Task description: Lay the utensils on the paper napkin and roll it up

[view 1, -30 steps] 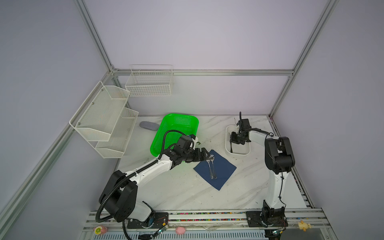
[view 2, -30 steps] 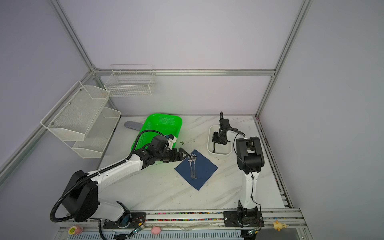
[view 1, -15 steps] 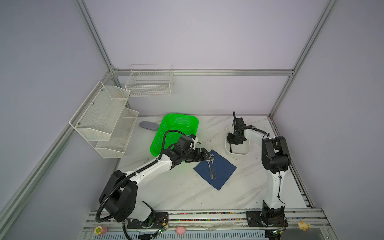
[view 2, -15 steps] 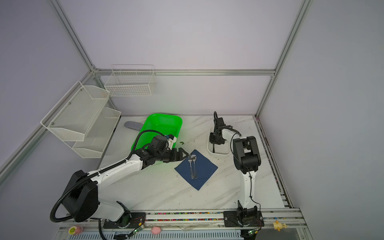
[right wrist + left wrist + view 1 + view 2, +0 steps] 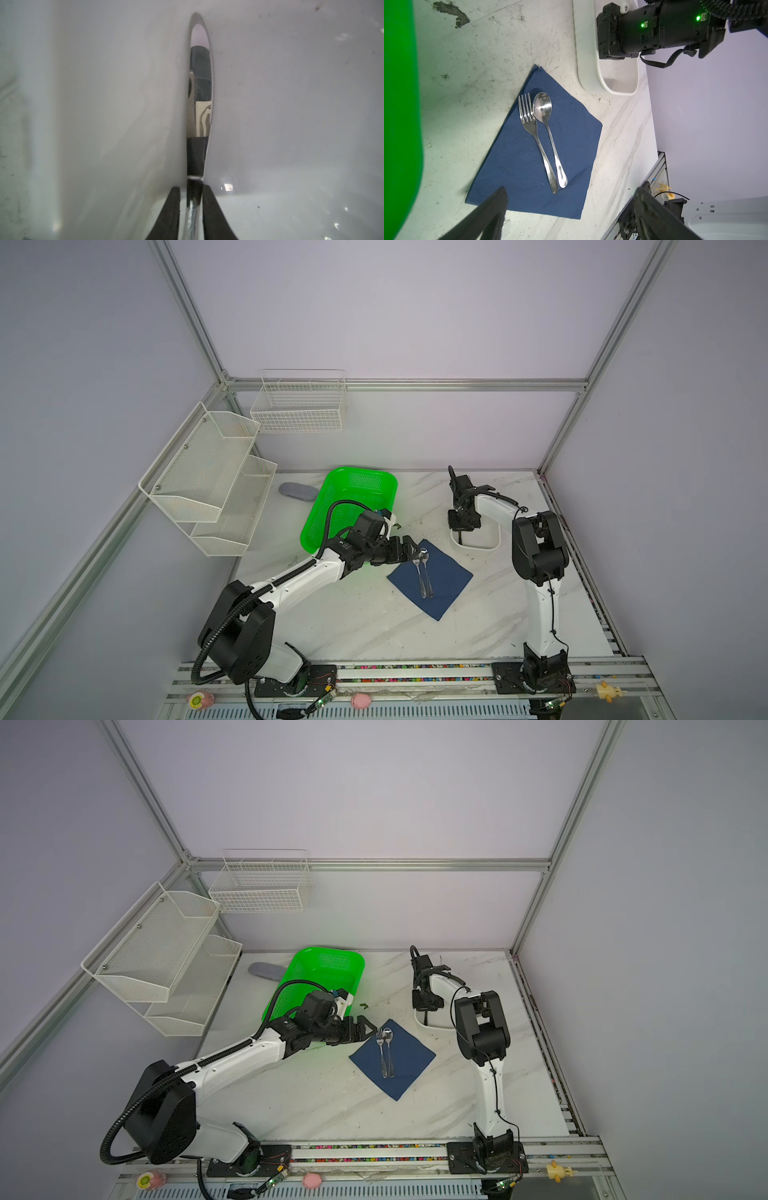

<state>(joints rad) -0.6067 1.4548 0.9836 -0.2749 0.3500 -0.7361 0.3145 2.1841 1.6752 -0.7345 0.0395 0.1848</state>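
My desk (image 5: 374, 626): white marble-look top, scuffed, with dark smudges (image 5: 452, 12). Green basket (image 5: 357, 493) near back edge, left of middle. Grey oval pad (image 5: 297, 492) by back left corner, just beside basket; I can't tell what it is. White tray (image 5: 478, 546) right of middle, toward back edge. Paper napkin (image 5: 449, 576) flat mid-desk, corner-on to front edge, between basket and tray, touching neither. Small dark scrap (image 5: 397, 526) just beside basket.
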